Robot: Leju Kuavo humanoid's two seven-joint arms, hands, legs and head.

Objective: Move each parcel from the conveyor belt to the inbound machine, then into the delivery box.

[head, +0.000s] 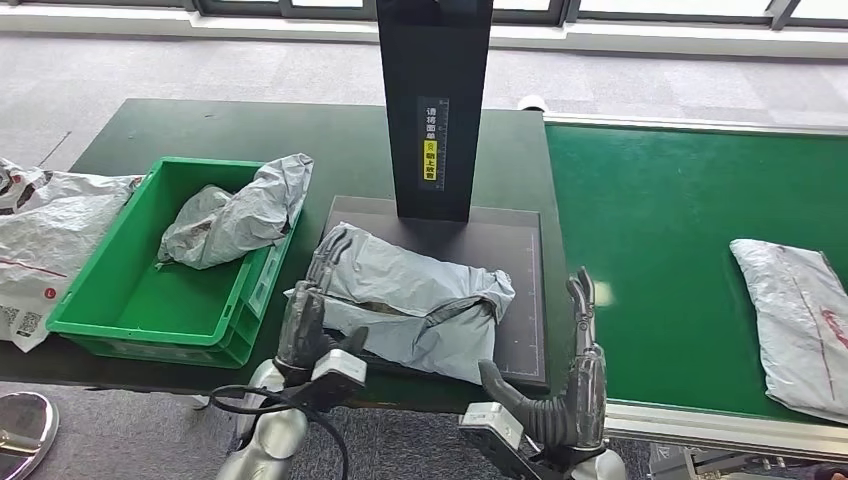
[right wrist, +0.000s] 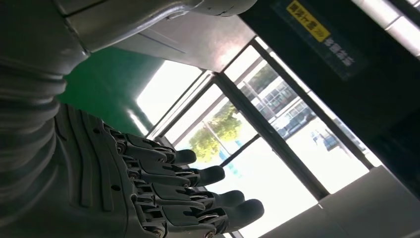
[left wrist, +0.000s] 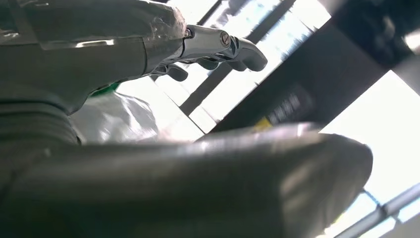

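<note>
Lying on the flat black platform of the inbound machine, a crumpled grey plastic parcel sits in front of the machine's tall black column, which carries a small yellow label. The left hand is moving above the parcel's left end, its dark fingers open and pointing up, clear of the grey wrap; they do not clamp it. The left wrist view adds more: a grey plastic parcel shows in the background, away from the hand, with curled fingertips reaching past it, and the hand grips nothing.

The right hand stands just beside the platform's near right corner, thumb out to the side and fingers upright, apart from the parcel. The right wrist view shows its fingers straight, side by side and holding nothing, with windows behind them.

To the left, a green plastic delivery box holds another crumpled grey parcel leaning on its right wall. On the green conveyor belt to the right lies a white flat parcel, well apart from both hands. More white bags lie on the dark table at the far left.
</note>
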